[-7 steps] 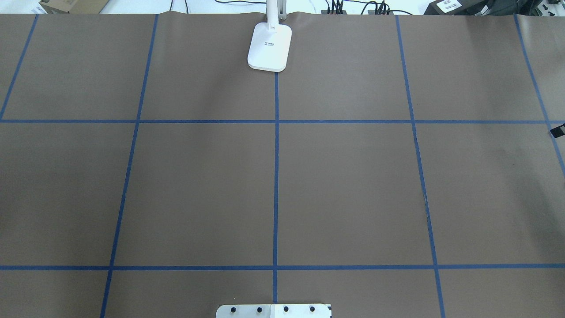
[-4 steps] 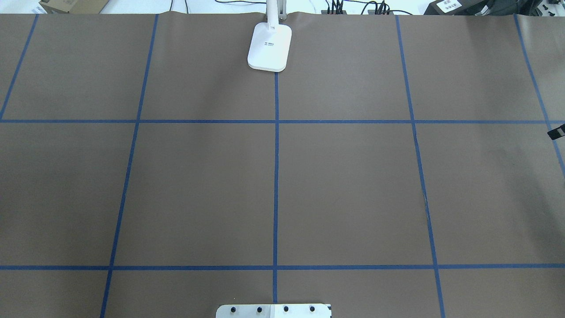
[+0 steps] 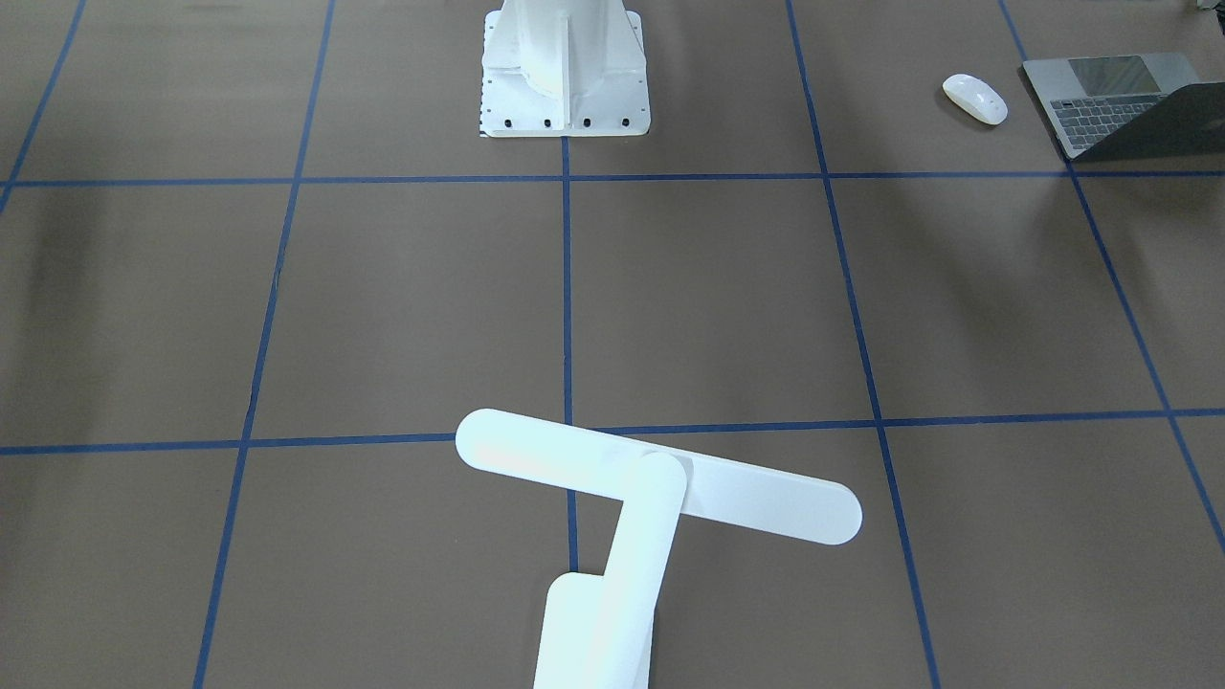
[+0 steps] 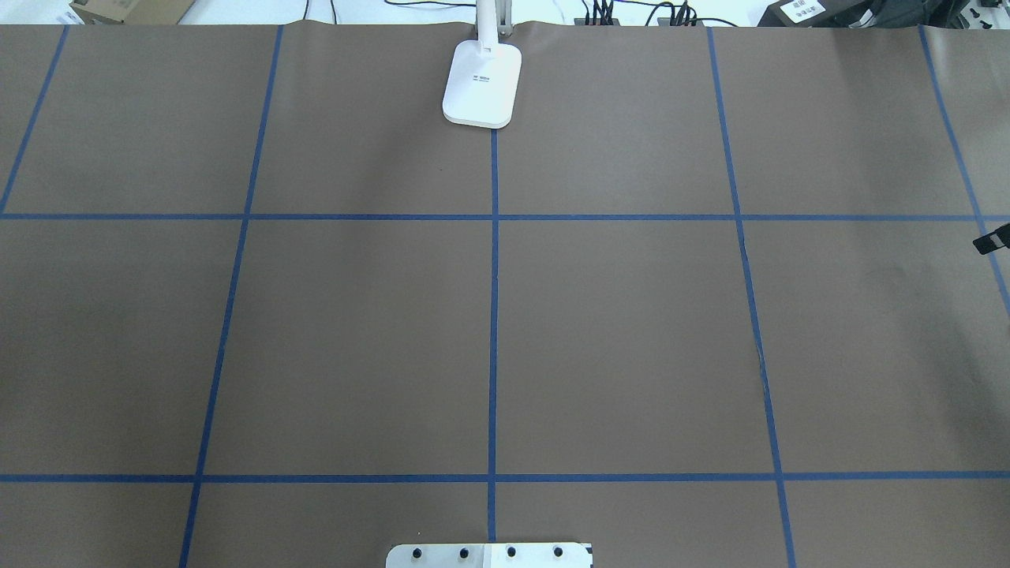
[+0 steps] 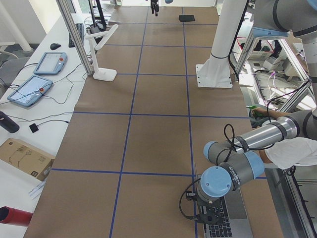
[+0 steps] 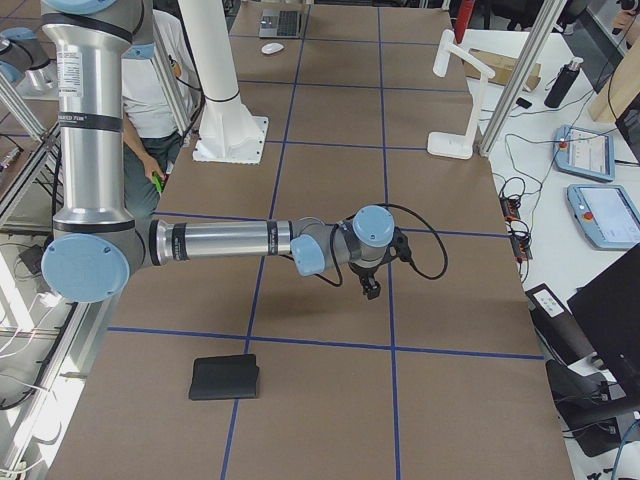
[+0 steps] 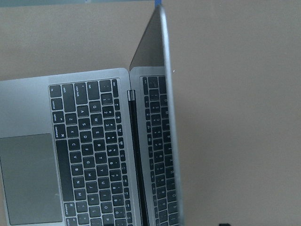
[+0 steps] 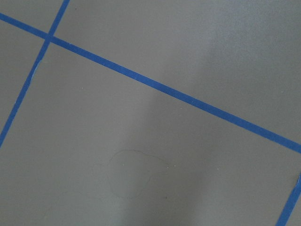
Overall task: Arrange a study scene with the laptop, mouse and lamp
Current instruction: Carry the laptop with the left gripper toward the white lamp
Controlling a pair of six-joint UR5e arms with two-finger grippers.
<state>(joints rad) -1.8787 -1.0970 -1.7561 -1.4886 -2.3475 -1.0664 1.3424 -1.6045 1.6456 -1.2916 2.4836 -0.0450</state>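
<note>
The laptop lies open at the table's end on my left, keyboard and trackpad in the left wrist view. The white mouse sits beside it. The lamp's base stands at the far middle edge, and its bar head hangs over the table. My left gripper hovers over the laptop's keyboard; I cannot tell if it is open or shut. My right gripper hangs low over bare table near the right end, only a black tip showing overhead; its state is unclear.
A thin black oblong mat lies at the table's right end. The white ribbed pedestal stands at the robot's side. Blue tape lines grid the brown table cover. Controllers and cables lie beyond the far edge.
The black tip of my right gripper at the overhead view's right edge has shifted slightly toward the robot's side. The lamp has not moved.
</note>
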